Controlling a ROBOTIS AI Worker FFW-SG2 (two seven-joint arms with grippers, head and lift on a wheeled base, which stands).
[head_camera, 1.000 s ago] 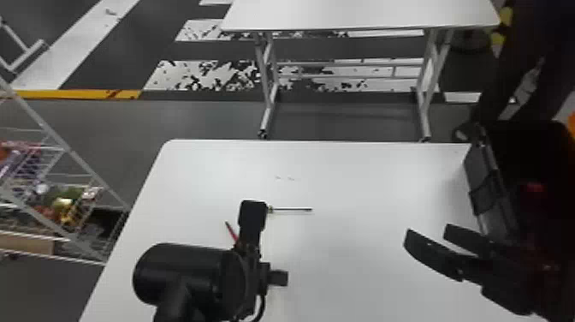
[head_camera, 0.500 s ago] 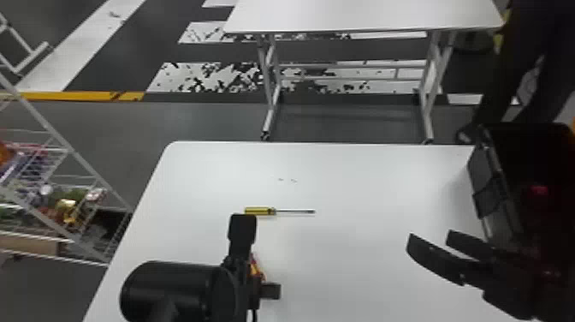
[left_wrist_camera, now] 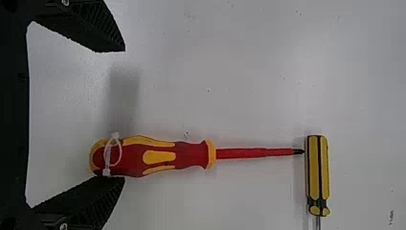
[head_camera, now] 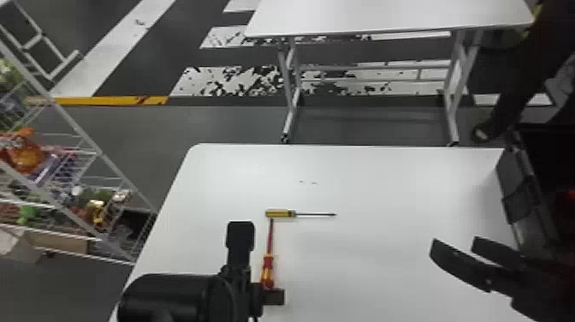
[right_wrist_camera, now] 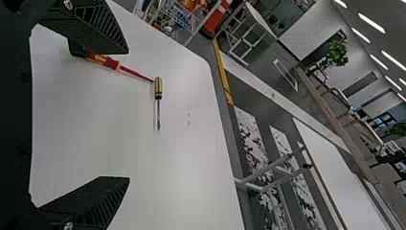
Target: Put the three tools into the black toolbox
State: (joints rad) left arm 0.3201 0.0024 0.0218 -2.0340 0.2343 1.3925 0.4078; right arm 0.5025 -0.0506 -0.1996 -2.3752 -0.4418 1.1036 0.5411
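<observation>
Presently: one black toolbox, two loose screwdrivers, two empty grippers.

Black toolbox (head_camera: 523,188): at the right end of the white worktable (head_camera: 385,184); dark interior, a red item (head_camera: 570,200) showing in it, too dim to identify.
Screwdriver, red and yellow (head_camera: 268,267), insulated, clear tie around the handle: flat on the worktable, its tip at the butt end of the next item's handle; contact cannot be told.
Screwdriver, yellow and black (head_camera: 280,213): flat, set crosswise to the first, shank towards the toolbox.
Left gripper (head_camera: 259,263): fingers wide apart, holding nothing, at the red and yellow handle.
Right gripper (head_camera: 454,248): fingers spread, empty, in front of the toolbox, partly in the way.
Surroundings: stocked wire rack (head_camera: 81,128), left; second white table (head_camera: 385,17), beyond.
</observation>
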